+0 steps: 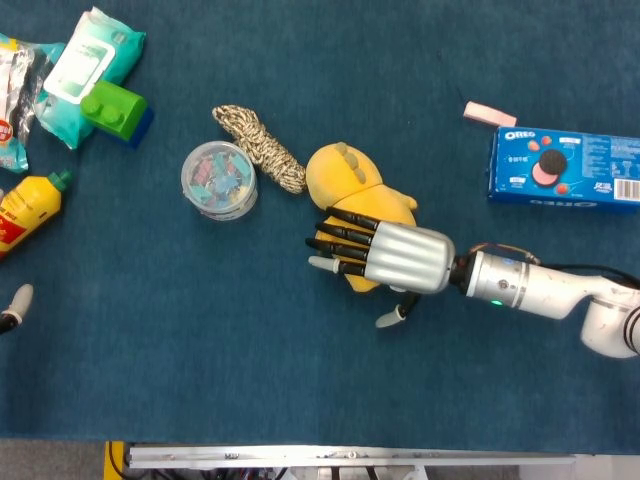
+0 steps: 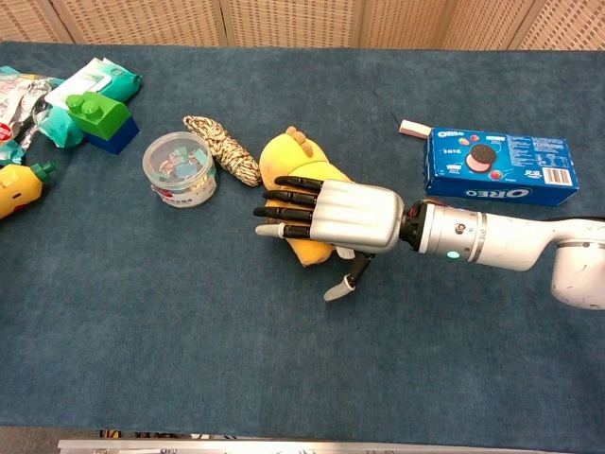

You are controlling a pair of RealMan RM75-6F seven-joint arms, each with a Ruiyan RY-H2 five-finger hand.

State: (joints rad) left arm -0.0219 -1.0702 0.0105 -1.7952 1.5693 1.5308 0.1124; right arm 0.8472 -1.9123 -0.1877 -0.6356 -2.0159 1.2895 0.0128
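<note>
Yellow plush toy (image 1: 352, 180) w/ bumpy back, flat under right hand (image 1: 385, 257), fingers spread.

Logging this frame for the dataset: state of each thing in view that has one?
right robot hand: fingers spread, lying over the yellow plush toy
left robot hand: only a fingertip at the left edge, state unclear
yellow plush toy: lying flat
clear tub: upright, lid on
cookie box: flat, closed
wipes pack: flap closed
rope: bundled
yellow bottle: on its side, capped
</note>
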